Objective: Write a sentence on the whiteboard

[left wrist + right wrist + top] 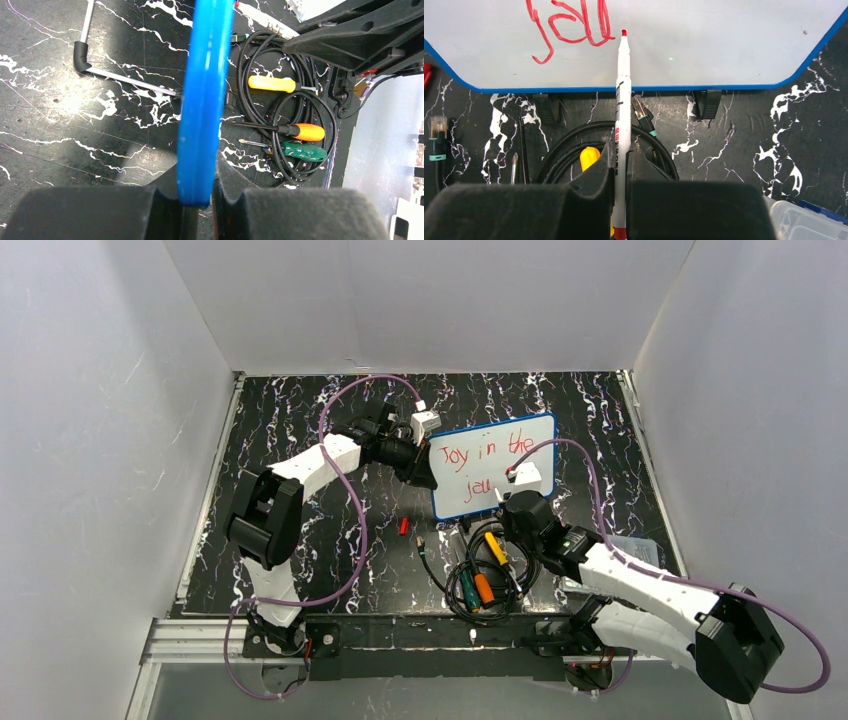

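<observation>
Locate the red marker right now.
Right wrist view: the red marker is clamped in the right claw, pointing up the centre, its tip at the whiteboard, just right of the lower line of red lettering.

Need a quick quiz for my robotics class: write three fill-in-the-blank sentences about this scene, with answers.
The right gripper holds a marker whose tip is ____.
The left gripper clamps the whiteboard by its ____ rim.
The sentence on the board begins with the word ____.
Missing words: red, blue, Joy.
</observation>
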Action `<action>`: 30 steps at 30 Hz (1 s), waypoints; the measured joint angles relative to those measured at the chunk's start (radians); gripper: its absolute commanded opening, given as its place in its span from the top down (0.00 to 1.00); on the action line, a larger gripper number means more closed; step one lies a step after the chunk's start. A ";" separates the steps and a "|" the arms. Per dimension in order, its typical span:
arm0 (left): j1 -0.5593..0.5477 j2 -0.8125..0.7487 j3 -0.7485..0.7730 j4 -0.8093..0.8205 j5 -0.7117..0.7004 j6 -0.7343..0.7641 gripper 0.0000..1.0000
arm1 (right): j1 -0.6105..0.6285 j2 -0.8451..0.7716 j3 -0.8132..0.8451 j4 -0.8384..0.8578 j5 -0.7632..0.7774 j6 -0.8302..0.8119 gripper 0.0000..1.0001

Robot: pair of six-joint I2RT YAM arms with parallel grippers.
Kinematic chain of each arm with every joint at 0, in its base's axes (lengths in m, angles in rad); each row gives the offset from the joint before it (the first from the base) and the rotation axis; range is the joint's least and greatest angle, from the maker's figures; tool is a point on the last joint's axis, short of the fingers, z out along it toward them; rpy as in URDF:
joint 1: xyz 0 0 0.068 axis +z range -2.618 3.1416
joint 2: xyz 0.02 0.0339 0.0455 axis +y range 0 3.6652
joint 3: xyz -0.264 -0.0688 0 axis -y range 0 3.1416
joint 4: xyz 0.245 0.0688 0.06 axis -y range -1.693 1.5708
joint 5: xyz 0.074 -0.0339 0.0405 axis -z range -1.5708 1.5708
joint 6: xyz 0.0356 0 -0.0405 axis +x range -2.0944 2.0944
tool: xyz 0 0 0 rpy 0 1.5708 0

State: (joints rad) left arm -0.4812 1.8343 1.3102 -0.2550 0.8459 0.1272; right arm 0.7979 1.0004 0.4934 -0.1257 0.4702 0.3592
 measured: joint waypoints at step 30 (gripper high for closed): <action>0.000 0.000 0.000 0.000 0.001 0.000 1.00 | 0.000 0.050 0.064 0.034 0.055 -0.069 0.99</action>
State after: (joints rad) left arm -0.4812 1.8343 1.3102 -0.2550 0.8467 0.1272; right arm 0.7979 1.0500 0.5571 -0.0914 0.5247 0.2901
